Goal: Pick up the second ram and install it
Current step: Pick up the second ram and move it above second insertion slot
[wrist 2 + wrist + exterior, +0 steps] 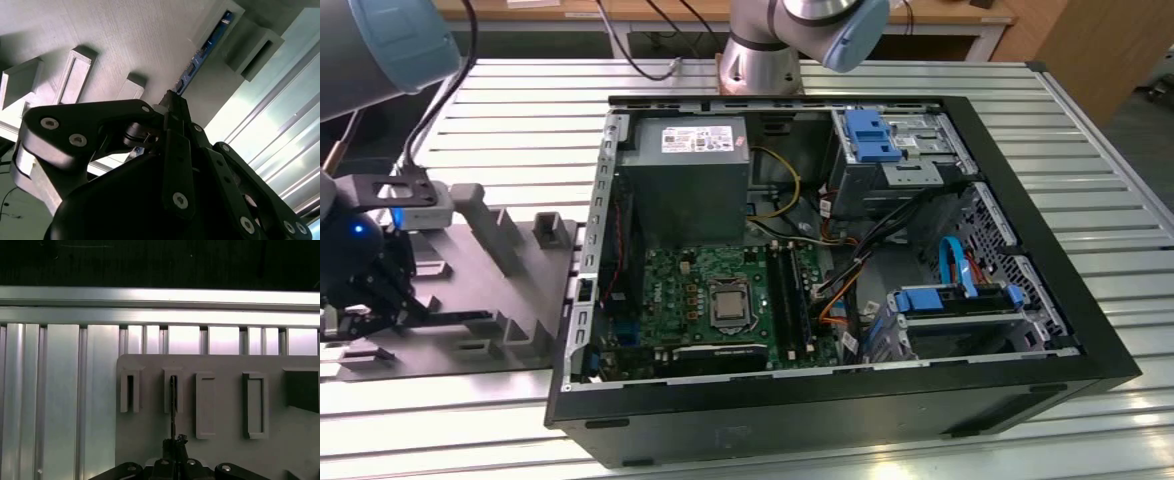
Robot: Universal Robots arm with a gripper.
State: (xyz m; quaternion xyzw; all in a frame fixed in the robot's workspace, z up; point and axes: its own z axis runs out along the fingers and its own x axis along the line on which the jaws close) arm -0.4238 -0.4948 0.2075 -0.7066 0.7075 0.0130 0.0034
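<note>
the hand (174,100) hangs over a grey fixture plate (150,435) that lies on the slatted aluminium desk (1067,130), at the exterior view's left, just beside the open computer case (854,405). its two black fingers are drawn in close together and pinch one end of the second ram (201,54). the ram is a thin dark-blue stick standing on edge. in the second wrist view its far end sits inside a raised grey holder (240,35) on the plate. in the first wrist view the stick shows edge-on as a thin dark line running from the fingertips into one of the narrow slotted holders, with an empty narrow holder on one side and wider open frames on the other.

in the case, the green motherboard (707,300) lies flat. the long black memory slots (787,285) run along it on the exterior view's right of the processor socket (724,303). the grey power supply (683,190) sits beyond the board, near the arm's base (761,65).
</note>
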